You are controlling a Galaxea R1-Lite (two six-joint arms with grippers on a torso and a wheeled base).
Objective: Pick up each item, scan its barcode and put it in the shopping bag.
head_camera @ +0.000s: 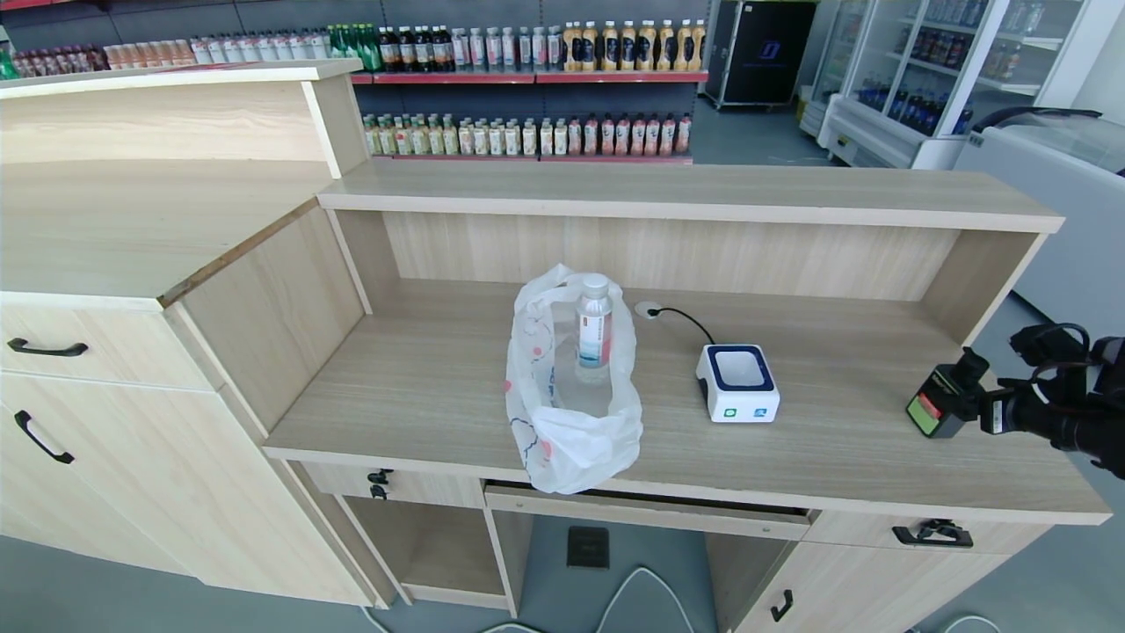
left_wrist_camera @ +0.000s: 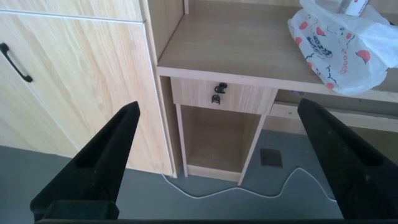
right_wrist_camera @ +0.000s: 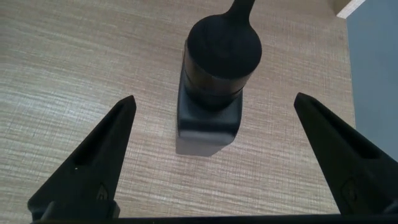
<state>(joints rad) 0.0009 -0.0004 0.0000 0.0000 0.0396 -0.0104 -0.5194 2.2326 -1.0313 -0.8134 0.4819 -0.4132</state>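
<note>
Right fingers (right_wrist_camera: 93, 168) wide apart above squarish, black-capped dark item (right_wrist_camera: 214, 81).

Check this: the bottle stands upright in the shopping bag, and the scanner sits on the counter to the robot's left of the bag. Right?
Wrong on one point. The scanner sits on the counter to the robot's right of the shopping bag, not its left, as the head view shows. The bottle does stand upright in the bag.

You see your left gripper (left_wrist_camera: 217, 103) held low in front of the counter (left_wrist_camera: 236, 37), its fingers spread wide, with the shopping bag (left_wrist_camera: 339, 53) lying at the counter's front edge.
</note>
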